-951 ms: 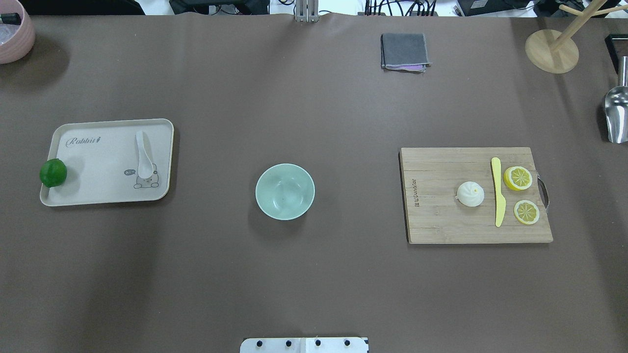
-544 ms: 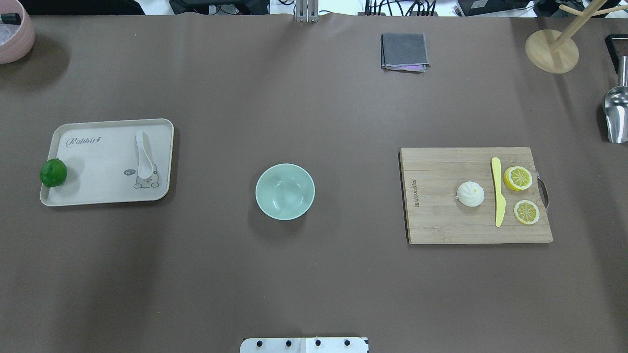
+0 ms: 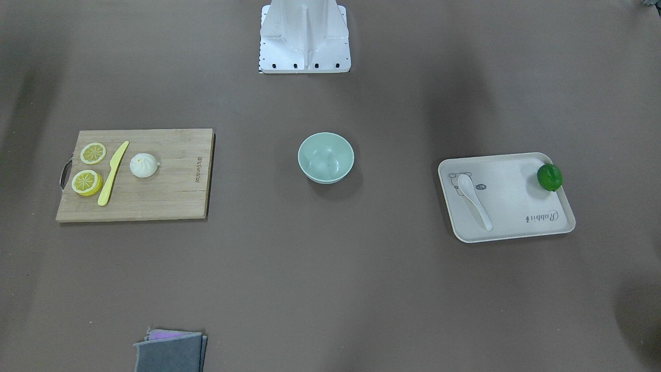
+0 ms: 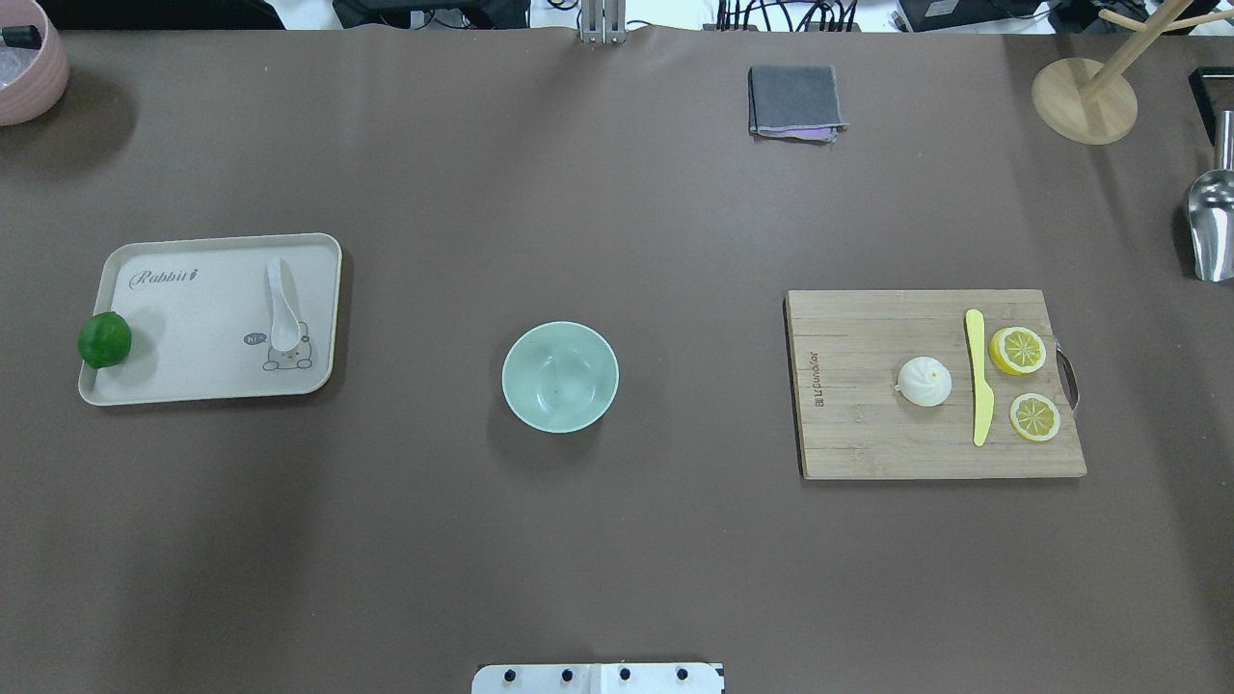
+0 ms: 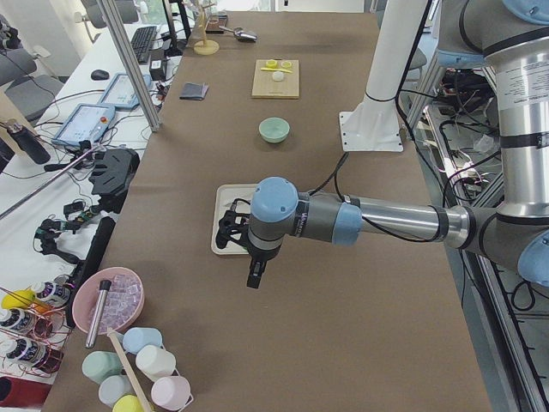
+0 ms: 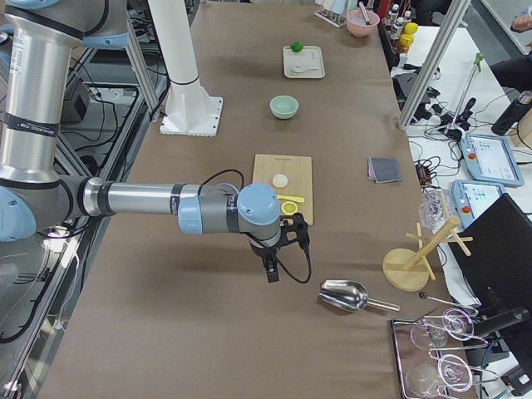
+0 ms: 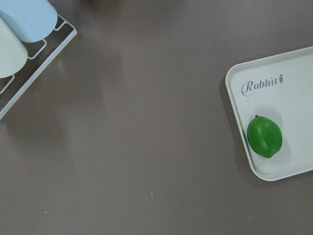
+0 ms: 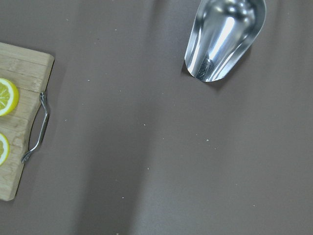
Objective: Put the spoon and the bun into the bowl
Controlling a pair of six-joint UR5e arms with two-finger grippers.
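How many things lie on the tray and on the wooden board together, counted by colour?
White: 2 (spoon, bun)
Yellow: 3 (knife, lemon slices)
Green: 1 (lime)
Total: 6

Table: long, covered in a matte dark-brown sheet with faint creases. Shadows on it are soft and broad with no hard highlights, so the light is even. Aluminium profile posts stand along the operators' edge. Beyond them is a white side bench with a keyboard, a mouse, a blue-framed pendant and loose wiring. Grey office chair at the bench. Cable bundles run on the opposite side of the table. Walls and windows are out of frame.
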